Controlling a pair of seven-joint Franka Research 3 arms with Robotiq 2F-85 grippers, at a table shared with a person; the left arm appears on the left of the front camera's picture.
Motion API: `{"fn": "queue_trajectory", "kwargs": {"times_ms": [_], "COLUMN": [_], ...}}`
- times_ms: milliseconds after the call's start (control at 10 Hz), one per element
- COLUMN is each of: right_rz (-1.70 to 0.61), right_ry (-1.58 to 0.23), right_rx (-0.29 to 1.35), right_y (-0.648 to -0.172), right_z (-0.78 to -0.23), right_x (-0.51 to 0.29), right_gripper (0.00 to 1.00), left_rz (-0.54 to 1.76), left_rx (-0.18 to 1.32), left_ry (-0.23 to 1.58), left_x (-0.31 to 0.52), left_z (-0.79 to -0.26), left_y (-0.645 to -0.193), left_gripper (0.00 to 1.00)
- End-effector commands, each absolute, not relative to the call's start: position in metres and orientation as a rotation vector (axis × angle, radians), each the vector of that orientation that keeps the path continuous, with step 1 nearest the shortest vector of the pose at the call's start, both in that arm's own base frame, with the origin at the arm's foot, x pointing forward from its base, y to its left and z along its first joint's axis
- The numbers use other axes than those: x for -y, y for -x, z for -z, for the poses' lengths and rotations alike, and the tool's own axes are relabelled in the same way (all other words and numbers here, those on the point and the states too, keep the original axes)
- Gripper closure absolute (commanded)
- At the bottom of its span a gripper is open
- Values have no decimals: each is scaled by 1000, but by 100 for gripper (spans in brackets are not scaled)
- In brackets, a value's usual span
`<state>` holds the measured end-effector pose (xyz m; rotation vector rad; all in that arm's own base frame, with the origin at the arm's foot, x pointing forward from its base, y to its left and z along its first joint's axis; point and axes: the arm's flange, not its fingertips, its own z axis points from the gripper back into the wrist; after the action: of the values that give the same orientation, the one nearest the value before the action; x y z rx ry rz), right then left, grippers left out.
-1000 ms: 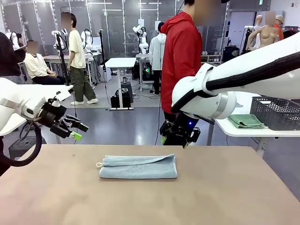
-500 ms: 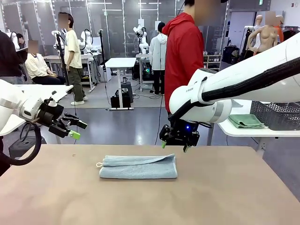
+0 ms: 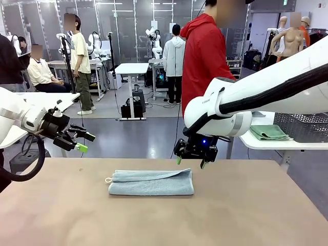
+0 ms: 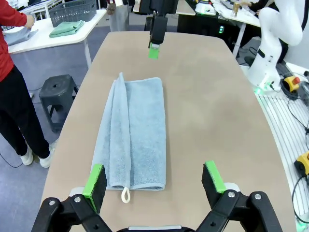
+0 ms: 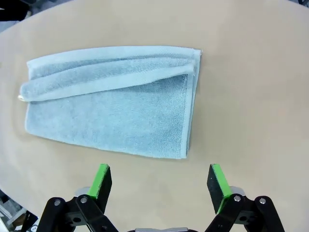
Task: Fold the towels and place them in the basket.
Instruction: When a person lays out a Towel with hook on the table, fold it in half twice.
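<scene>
On the bench (image 3: 246,215) near you, the folded blue towel (image 3: 151,183) lies as it did a second ago. Your left claw (image 3: 88,143) hangs wide and empty at the bench's left end. Your right claw (image 3: 190,162), also wide and empty, has sunk a little lower, over the far edge. The print on its arm is too small to read. Farther off, the green towel (image 3: 269,131) lies beside the basket (image 3: 302,123), which that arm partly hides.

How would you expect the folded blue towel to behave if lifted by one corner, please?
The towel looks like soft terry, so it would probably droop limply. Its upper layer lies loose, so it may fall open. Pushed, it would likely bunch rather than slide.
</scene>
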<state>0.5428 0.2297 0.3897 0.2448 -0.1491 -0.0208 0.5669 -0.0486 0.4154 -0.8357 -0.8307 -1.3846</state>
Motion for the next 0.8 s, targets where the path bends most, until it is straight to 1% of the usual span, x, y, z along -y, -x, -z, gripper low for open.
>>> {"fn": "queue_trajectory", "kwargs": {"times_ms": [0, 400, 700], "right_rz": [95, 112, 95], "right_ry": [-176, -103, -98], "right_rx": [173, 209, 219], "right_y": [-553, -570, -583], "right_z": [-364, -334, -321], "right_x": [-250, -257, -252], "right_gripper": [0, 0, 0], "left_rz": [1370, 1370, 1370], "left_rx": [819, 819, 819], "left_ry": [840, 840, 840], "left_x": [49, 49, 49], "left_z": [-417, -417, -417], "left_y": [-566, -566, -566], "left_gripper": [0, 0, 0]}}
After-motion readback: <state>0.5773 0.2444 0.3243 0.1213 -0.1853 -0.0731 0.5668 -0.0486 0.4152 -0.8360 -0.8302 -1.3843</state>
